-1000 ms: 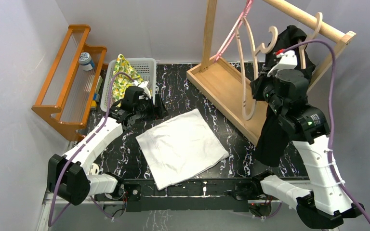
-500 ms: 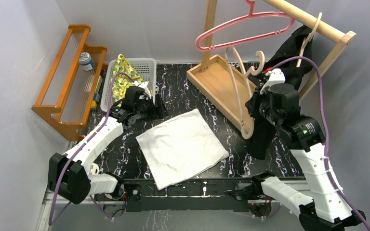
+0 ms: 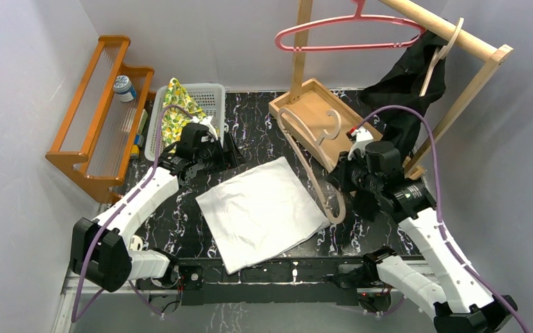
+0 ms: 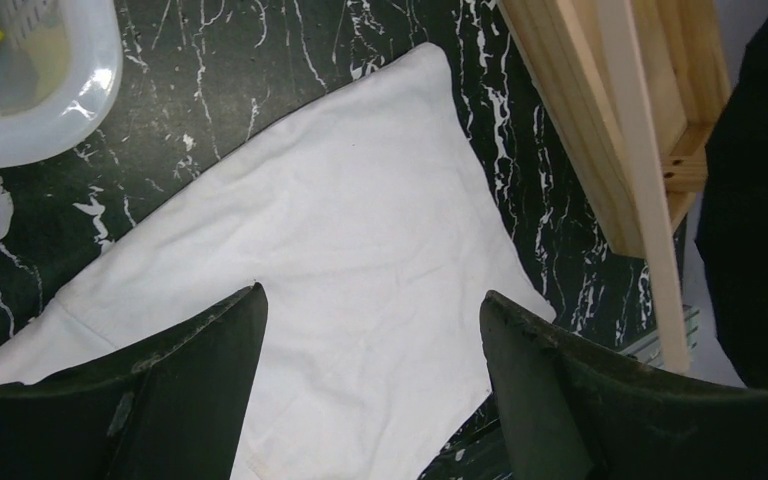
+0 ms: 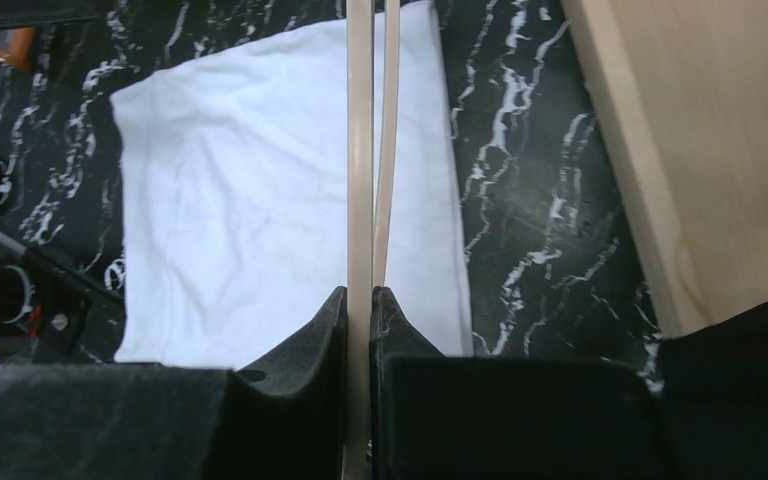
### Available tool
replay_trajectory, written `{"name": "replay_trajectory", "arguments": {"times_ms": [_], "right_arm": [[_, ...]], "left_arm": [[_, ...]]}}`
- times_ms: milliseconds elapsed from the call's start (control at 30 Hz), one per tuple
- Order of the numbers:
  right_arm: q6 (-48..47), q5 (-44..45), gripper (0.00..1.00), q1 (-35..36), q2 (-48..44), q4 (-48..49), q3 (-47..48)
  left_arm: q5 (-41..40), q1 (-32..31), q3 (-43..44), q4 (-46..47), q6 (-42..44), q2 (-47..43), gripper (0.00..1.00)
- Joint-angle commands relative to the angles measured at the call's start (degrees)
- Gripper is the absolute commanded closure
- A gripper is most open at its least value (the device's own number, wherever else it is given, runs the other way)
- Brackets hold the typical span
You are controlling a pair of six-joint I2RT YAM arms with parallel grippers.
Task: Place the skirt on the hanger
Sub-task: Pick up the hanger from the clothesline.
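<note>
The right gripper [image 5: 359, 305] has its two dark fingers pressed together on a wooden hanger [image 5: 358, 150], pinching one thin, pale arm of it. From the right wrist camera, that arm runs straight out from the fingers and crosses over the right part of the skirt [image 3: 262, 208]. Whether the wood touches the cloth cannot be told. From above, the hanger curves away from the skirt's right corner, with its hook on the far side.

The left gripper [image 4: 372, 300] is over the skirt's far left edge. Its fingers are spread wide and hold nothing, and white cloth shows between them.

The skirt is a white, folded, roughly square piece of cloth. It lies flat on the black marbled table [image 3: 264, 132], turned so that one corner points toward the arms.

Just beyond the skirt's right corner stands a wooden rack [image 3: 312, 111] with a tray-like base. A pink hanger [image 3: 347, 48] hangs on the rack's rod, far above the skirt. A black garment [image 3: 406, 87] hangs to the right of that.

Beyond the skirt's left corner is a white basket [image 3: 205, 90] holding a yellow patterned cloth [image 3: 177, 104]. Further left of the skirt is an orange wooden shelf [image 3: 73, 159] with a small jar [image 3: 123, 87] on it.
</note>
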Motion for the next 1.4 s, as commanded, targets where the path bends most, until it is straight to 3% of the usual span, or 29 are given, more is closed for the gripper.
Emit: {"name": "replay_trajectory", "arguments": {"times_ms": [0,267,333,600,700,800,967,1233,1367], "right_arm": [[4.0,-5.2,1.0,3.5,0.7,13.3,-2.1],[6.5,10.0,1.0,23.7,10.3,25.2,-2.8],[7.7,12.4,1.0,25.7,12.7,27.7,-3.0],[10.3,6.0,1.0,25.9,17.3,36.2,-4.2],[9.0,4.1,1.0,25.9,18.6,36.6,-4.7],[6.5,1.3,1.0,26.0,18.8,37.4,-5.1],[-0.1,0.8,1.0,26.1,19.2,34.9,-4.3],[-6.2,4.3,1.0,26.5,18.0,32.8,-3.0],[-8.0,3.6,1.0,26.5,17.4,33.3,-3.4]], "left_arm": [[4.0,0.5,0.1,3.2,-3.9,0.4,0.23],[6.9,0.8,0.2,6.2,-8.4,-1.2,0.23],[6.1,1.0,0.3,5.9,-9.0,-2.2,0.23],[6.5,1.6,-2.8,8.1,-15.3,-6.0,0.25],[2.0,1.8,-3.8,10.5,-21.5,-10.0,0.24],[-2.3,2.7,-0.6,7.7,-21.9,-10.9,0.22],[-5.3,6.7,10.0,-5.9,-19.7,-4.5,0.18],[5.3,8.8,15.2,-8.0,-16.0,4.9,0.19],[3.6,9.5,17.0,-13.2,-16.2,7.7,0.21]]}}
